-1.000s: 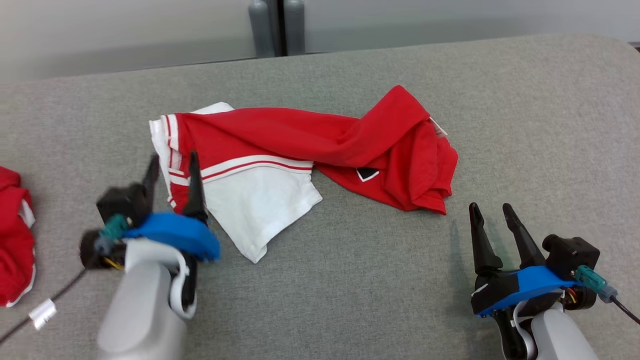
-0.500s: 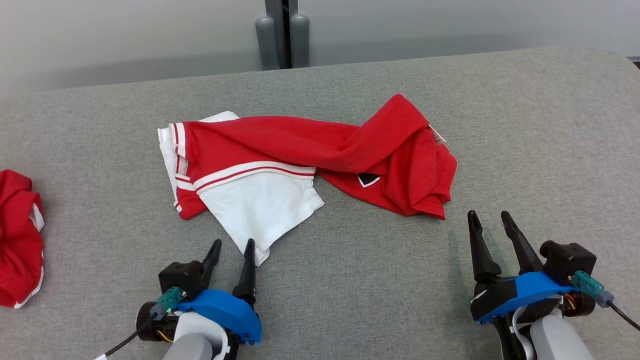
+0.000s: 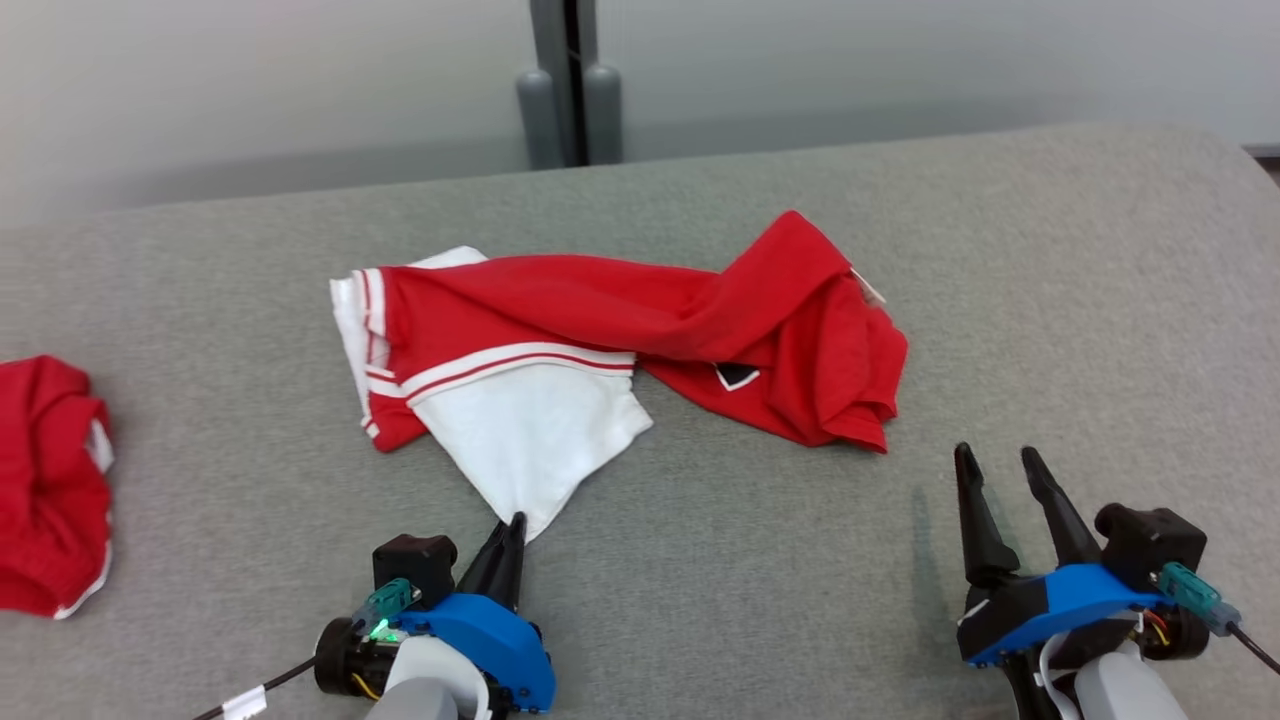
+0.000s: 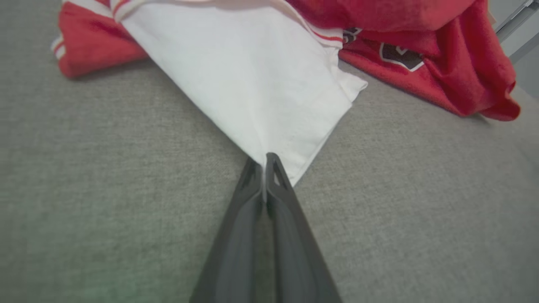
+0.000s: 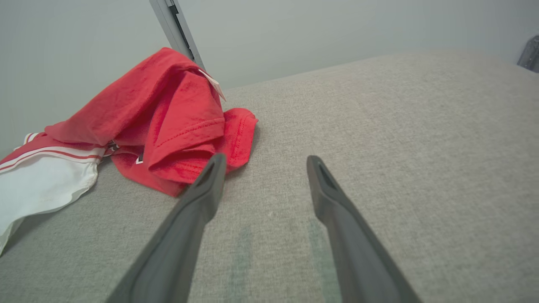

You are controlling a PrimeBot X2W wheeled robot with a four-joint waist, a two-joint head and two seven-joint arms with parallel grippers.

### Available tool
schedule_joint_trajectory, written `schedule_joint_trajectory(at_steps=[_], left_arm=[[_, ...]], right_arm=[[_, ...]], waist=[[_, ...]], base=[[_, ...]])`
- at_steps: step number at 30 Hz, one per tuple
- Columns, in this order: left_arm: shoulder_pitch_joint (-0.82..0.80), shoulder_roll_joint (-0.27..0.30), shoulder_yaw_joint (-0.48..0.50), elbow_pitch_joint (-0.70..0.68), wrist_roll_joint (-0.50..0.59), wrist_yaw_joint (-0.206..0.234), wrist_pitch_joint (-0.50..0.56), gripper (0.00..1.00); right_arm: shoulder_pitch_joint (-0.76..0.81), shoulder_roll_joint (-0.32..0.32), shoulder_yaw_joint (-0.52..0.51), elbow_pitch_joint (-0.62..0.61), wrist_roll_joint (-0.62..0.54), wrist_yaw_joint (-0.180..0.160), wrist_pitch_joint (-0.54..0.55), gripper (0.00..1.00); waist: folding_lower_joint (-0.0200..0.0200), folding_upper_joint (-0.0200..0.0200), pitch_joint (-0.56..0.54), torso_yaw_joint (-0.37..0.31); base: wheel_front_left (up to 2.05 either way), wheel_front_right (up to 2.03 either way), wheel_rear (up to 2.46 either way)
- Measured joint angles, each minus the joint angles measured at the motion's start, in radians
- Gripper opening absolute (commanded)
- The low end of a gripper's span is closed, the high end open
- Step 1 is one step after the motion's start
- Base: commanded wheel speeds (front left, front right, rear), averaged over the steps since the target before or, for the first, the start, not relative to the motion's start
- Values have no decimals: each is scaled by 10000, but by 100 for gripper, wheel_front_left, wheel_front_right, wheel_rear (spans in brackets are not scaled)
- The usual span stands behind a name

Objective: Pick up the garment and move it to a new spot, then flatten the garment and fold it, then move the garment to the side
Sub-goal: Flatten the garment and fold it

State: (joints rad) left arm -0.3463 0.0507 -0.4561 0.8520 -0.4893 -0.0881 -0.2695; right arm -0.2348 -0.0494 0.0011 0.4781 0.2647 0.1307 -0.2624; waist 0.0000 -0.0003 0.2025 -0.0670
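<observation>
The garment (image 3: pixel 600 340) is a red and white shirt lying crumpled across the middle of the grey table (image 3: pixel 700 580). Its white part (image 4: pixel 261 80) runs down to a pointed corner near me. My left gripper (image 3: pixel 514 524) is shut on that white corner, and the left wrist view shows the cloth pinched between the fingertips (image 4: pixel 273 168). My right gripper (image 3: pixel 995 460) stands open near the front right, empty, just short of the red bunched end (image 5: pixel 181 122).
A second red garment (image 3: pixel 50 480) lies bunched at the table's left edge. A grey post (image 3: pixel 568 90) stands behind the table's far edge. Bare grey cloth surface lies to the right of the garment.
My left gripper drew back from the striped left edge toward the near side, then closed on the white corner. The head camera tilted, shifting the whole picture down. The right gripper stayed open.
</observation>
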Motion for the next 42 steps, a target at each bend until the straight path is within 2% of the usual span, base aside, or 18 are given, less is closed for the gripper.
schedule_joint_trajectory(at_steps=[2,6,11,15,19,21,22,31,36,42], left_arm=[[67,-50,182,-184,-136,127,50,0],[546,46,1300,-1772,107,487,65,0],[1832,186,2706,-3381,717,523,67,0],[2256,159,3312,-3647,949,522,67,0],[2563,96,3434,-3129,1131,537,67,0],[2569,61,3465,-3024,1195,550,67,53],[2557,52,3478,-3020,1252,566,67,100],[2333,12,3290,-3321,1540,550,67,100],[2099,2,2899,-3626,1461,558,65,100],[1811,-2,2451,-3820,1373,614,65,100]], right_arm=[[156,-10,-113,48,-15,0,0,100],[419,6,-278,182,-31,0,0,100],[641,8,-320,316,-27,0,-2,100],[642,4,-259,332,6,0,0,100],[639,6,-159,314,17,0,0,100],[628,4,-109,303,17,0,0,100],[619,2,-71,311,17,0,0,100],[199,6,274,575,82,0,0,100],[-846,6,157,1053,79,0,0,100],[-2504,-123,-337,2418,313,0,138,100]], waist=[[1,1,-197,213],[0,1,-661,787],[-1,1,-1041,1416],[-1,2,-1088,1571],[-1,3,-1043,1596],[-1,3,-972,1602],[0,3,-934,1607],[0,4,-581,1727],[1,4,-308,1886],[1,4,14,2225]], base=[[0,0,0],[0,0,0],[0,0,0],[0,0,0],[0,0,0],[0,0,0],[0,0,0],[0,0,0],[0,0,0],[0,0,0]])
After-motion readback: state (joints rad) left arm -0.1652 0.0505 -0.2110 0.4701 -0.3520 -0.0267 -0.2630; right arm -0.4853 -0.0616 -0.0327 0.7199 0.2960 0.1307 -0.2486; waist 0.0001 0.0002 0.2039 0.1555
